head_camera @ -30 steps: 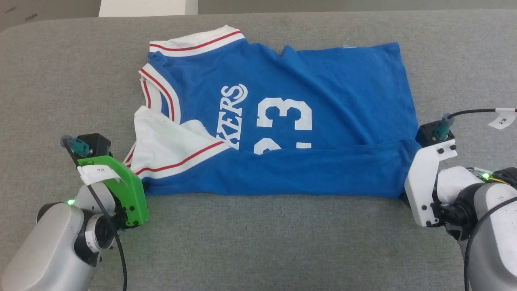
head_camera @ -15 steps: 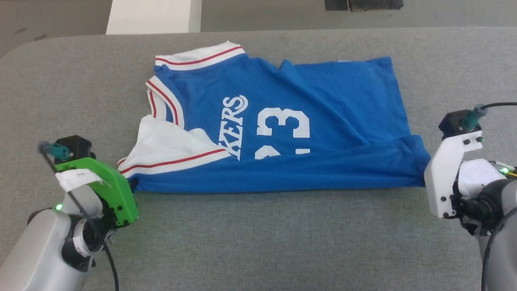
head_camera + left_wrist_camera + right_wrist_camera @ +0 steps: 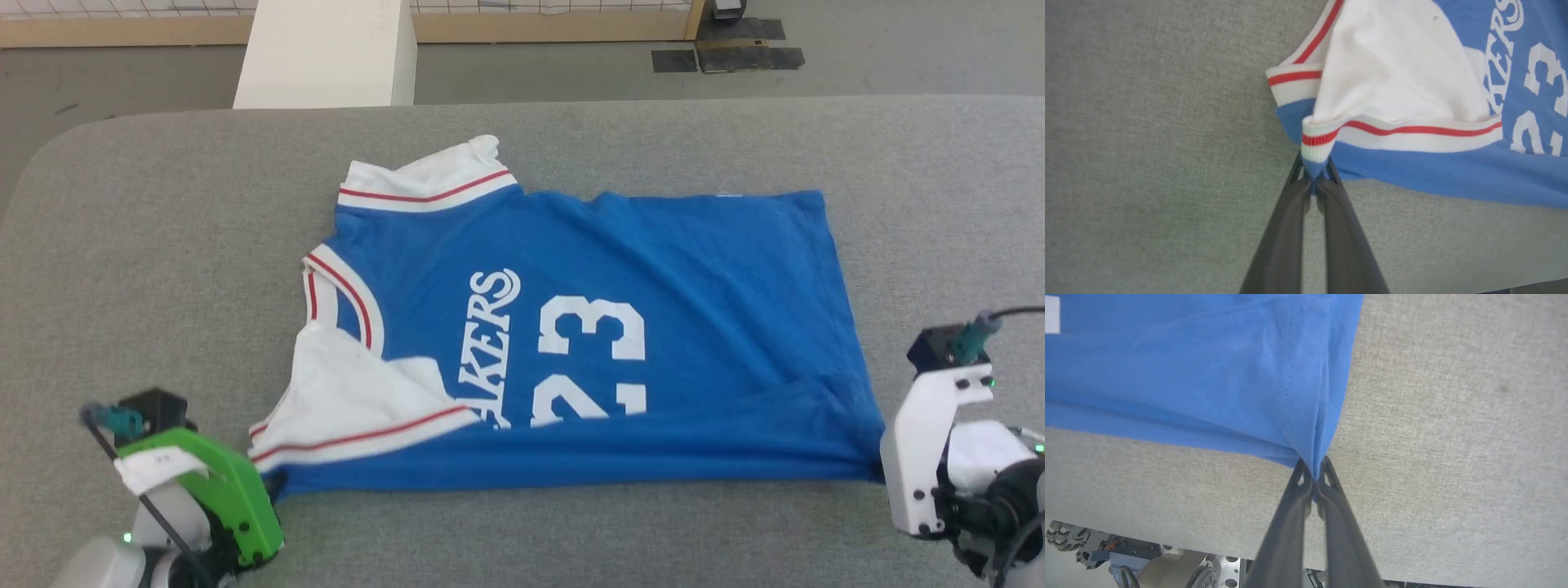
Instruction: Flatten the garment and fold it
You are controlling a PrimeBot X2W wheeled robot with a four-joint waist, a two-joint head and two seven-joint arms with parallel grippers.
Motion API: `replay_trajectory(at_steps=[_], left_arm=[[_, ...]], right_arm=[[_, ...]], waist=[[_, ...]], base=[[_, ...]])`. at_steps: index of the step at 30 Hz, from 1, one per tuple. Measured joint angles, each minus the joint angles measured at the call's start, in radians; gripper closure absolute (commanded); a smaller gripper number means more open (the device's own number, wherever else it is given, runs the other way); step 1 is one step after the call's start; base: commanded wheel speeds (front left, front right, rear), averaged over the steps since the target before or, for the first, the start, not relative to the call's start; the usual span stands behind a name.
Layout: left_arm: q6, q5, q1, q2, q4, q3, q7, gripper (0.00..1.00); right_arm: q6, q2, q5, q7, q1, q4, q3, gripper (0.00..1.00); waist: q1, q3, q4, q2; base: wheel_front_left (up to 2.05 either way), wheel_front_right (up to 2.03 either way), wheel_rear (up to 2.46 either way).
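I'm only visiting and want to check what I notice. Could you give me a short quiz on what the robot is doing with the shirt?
1. True or false: the left gripper and the right gripper are each shut on a corner of the shirt.
2. Which gripper holds the corner by the white, red-striped sleeve? A) left B) right C) neither
3. Fill in: the shirt's near edge is folded over, covering the lower part of the number ___.

Key: 1 true; 2 A; 3 23.
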Motion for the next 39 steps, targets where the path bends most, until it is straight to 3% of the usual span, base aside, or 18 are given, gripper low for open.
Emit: replay_trajectory(at_steps=[6, 14, 15, 16, 23, 28, 33, 39], left_arm=[[0.021, -0.028, 0.065, -0.017, 0.019, -0.003, -0.003, 1.00], [0.007, -0.038, 0.049, -0.044, 0.077, 0.003, -0.008, 1.00], [0.003, -0.041, 0.046, -0.044, 0.080, 0.004, -0.012, 0.15], [0.002, -0.041, 0.041, -0.044, 0.084, 0.003, -0.014, 0.00], [-0.002, -0.025, -0.003, 0.004, 0.057, 0.016, -0.008, 0.00], [-0.002, -0.005, -0.069, 0.039, 0.007, 0.036, -0.014, 0.00], [-0.052, 0.039, -0.144, 0.023, -0.020, 0.067, -0.151, 0.00], [-0.142, 0.117, -0.174, -0.035, 0.019, 0.074, -0.412, 0.00]], right_arm=[[0.000, 0.014, -0.003, 0.008, 0.039, 0.031, -0.019, 1.00], [0.000, 0.034, -0.013, -0.021, 0.045, 0.086, -0.026, 1.00], [0.000, 0.034, -0.012, -0.035, 0.044, 0.089, -0.025, 0.54], [0.000, 0.034, -0.012, -0.040, 0.043, 0.095, -0.024, 0.00], [0.000, 0.018, 0.039, -0.081, 0.013, 0.079, -0.024, 0.00], [0.000, 0.019, 0.061, -0.125, -0.031, 0.028, -0.079, 0.00], [0.000, 0.022, 0.022, -0.289, -0.088, -0.008, -0.142, 0.00], [0.000, 0.044, -0.023, -0.562, -0.123, -0.001, -0.175, 0.00]], waist=[[0.0000, -0.001, 0.002, 0.0000], [0.0000, 0.008, 0.003, 0.0000], [0.0000, 0.008, 0.002, 0.0000], [0.0000, 0.006, 0.001, 0.0000], [0.0000, -0.022, -0.005, 0.0000], [0.0000, -0.046, -0.004, 0.0000], [0.0000, -0.063, -0.004, 0.0000], [0.0000, -0.064, -0.013, 0.0000]], base=[[0.00, 0.00, 0.00], [0.00, 0.00, 0.00], [0.00, 0.00, 0.00], [0.00, 0.00, 0.00], [0.00, 0.00, 0.00], [0.00, 0.00, 0.00], [0.00, 0.00, 0.00], [0.00, 0.00, 0.00]])
